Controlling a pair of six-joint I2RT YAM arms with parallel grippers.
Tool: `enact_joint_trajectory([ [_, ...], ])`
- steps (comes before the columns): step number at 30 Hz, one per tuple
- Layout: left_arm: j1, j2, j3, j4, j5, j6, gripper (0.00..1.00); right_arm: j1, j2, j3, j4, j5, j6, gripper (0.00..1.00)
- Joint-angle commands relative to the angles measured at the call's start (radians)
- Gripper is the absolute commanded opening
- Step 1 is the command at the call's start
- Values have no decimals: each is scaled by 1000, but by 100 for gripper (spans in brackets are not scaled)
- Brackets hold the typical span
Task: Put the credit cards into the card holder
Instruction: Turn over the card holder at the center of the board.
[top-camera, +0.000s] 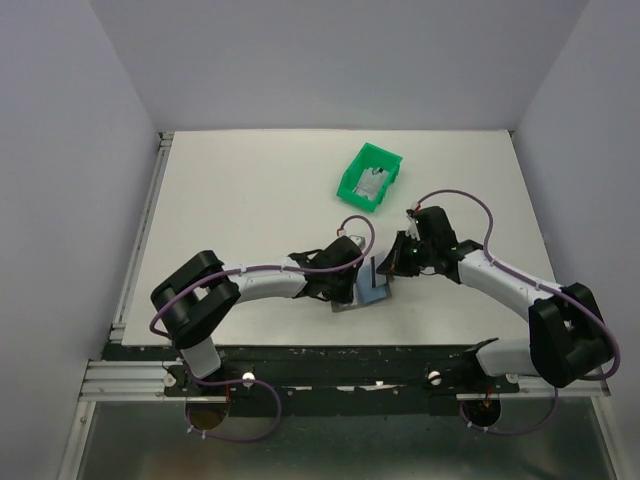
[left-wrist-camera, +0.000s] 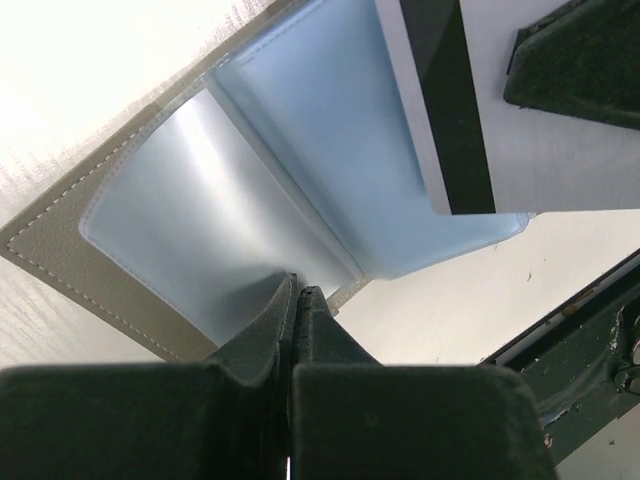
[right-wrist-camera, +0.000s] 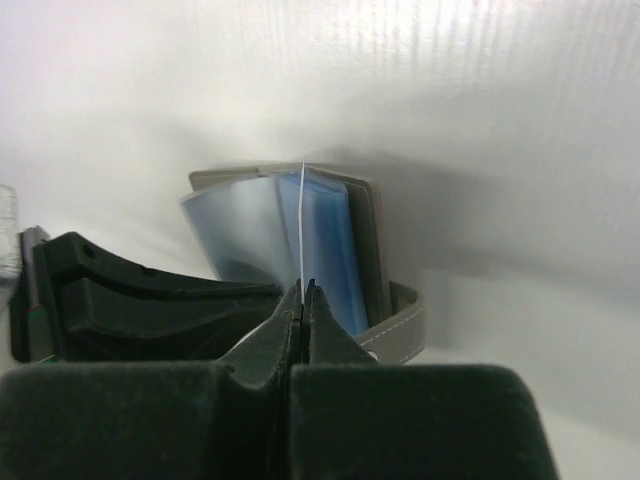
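The card holder (top-camera: 372, 293) lies open near the table's front edge, its light blue-grey sleeves up. My left gripper (left-wrist-camera: 298, 290) is shut on the edge of a clear sleeve of the card holder (left-wrist-camera: 230, 190). My right gripper (right-wrist-camera: 303, 288) is shut on a credit card (right-wrist-camera: 302, 225), seen edge-on as a thin white line, standing between the sleeves of the card holder (right-wrist-camera: 335, 240). In the left wrist view the credit card (left-wrist-camera: 440, 100) shows its dark stripe and lies over the right sleeve. More credit cards (top-camera: 374, 184) lie in the green bin.
A green plastic bin (top-camera: 369, 176) stands at the back centre-right. The left gripper (right-wrist-camera: 130, 300) shows at the left of the right wrist view, close beside the wallet. The table's front rail (left-wrist-camera: 590, 330) lies just in front of the wallet.
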Motion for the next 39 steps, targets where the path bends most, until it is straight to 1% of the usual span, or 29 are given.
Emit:
enact_joint_trajectory([
  [1, 0, 36, 24, -3, -18, 2, 0, 6, -16, 23, -133, 108, -72, 0],
  [11, 3, 39, 36, -11, -22, 10, 0, 5, -39, 37, -208, 203, -145, 0],
  [16, 1, 45, 41, -11, -21, 11, 0, 6, -51, 37, -222, 212, -160, 0],
  [28, 1, 48, 55, -17, -21, 16, 0, 6, -45, 13, -161, 141, -146, 1],
  [39, 1, 42, 50, -18, -21, 13, 0, 6, 15, -24, -50, 39, -100, 1],
])
